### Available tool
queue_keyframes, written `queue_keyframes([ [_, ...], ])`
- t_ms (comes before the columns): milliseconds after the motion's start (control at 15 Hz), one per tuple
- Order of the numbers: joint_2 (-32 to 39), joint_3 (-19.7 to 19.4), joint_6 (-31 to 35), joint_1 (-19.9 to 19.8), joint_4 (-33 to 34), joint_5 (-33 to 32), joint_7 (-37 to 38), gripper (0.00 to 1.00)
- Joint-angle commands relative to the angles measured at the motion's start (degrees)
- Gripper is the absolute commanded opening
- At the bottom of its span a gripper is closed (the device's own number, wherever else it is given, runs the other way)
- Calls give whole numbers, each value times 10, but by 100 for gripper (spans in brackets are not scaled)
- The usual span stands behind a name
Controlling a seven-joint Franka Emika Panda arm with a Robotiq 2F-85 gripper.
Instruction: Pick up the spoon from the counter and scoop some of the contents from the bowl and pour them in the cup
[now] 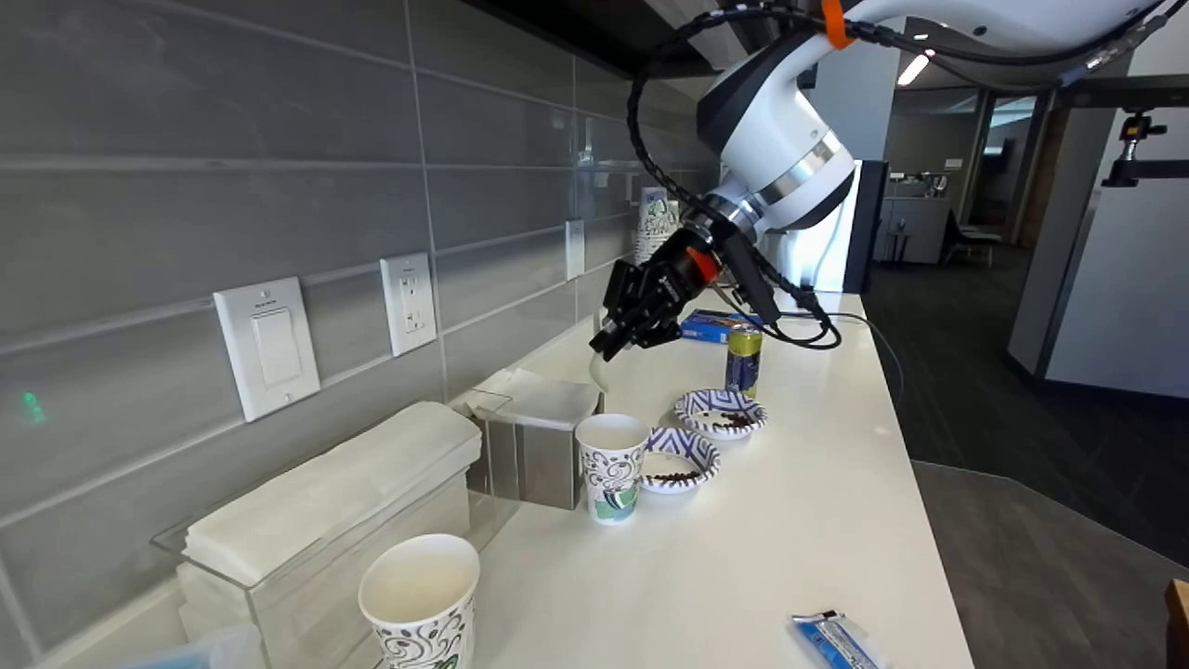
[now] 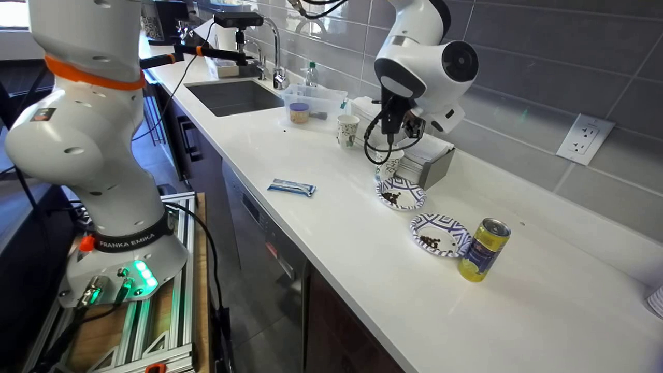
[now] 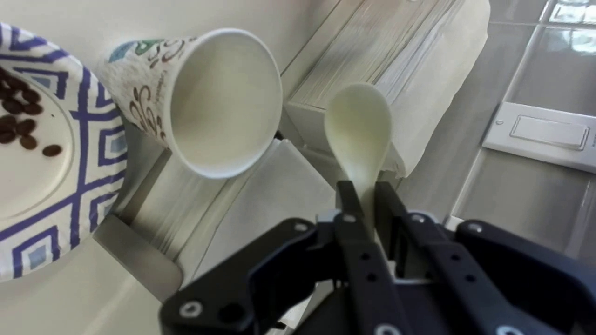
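My gripper point(image 3: 365, 197) is shut on the pale cream spoon point(image 3: 357, 122), which points out past the fingertips. The spoon's scoop looks empty. In an exterior view the gripper point(image 1: 609, 342) is raised above the counter and the spoon point(image 1: 599, 370) hangs down by the napkin holders. The printed paper cup point(image 3: 226, 102) stands left of the spoon in the wrist view and shows no contents. The white bowl with dark blue pattern point(image 3: 100, 160) stands beside the cup and holds several dark beans point(image 3: 16, 109). In an exterior view point(image 2: 388, 167) a cable partly covers the cup; the spoon is hidden there.
A second patterned bowl point(image 2: 440, 223) with beans and a yellow-blue can point(image 2: 484, 251) stand farther along. Napkin holders point(image 1: 548, 460) line the wall. Another paper cup point(image 1: 423, 595) and a blue-and-white packet point(image 2: 291, 187) are on the counter.
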Motion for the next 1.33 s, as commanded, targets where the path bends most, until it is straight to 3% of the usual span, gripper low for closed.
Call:
queue_keyframes([
  [0,-48,-17,-50,15,-34,-104,133,4],
  [267,-64,-18,-185,10,-19,-204,207,4],
  [600,-42,-11,-305,21,24,-324,199,4],
  [1267,42,33,-299,88,50,-561,168,4],
])
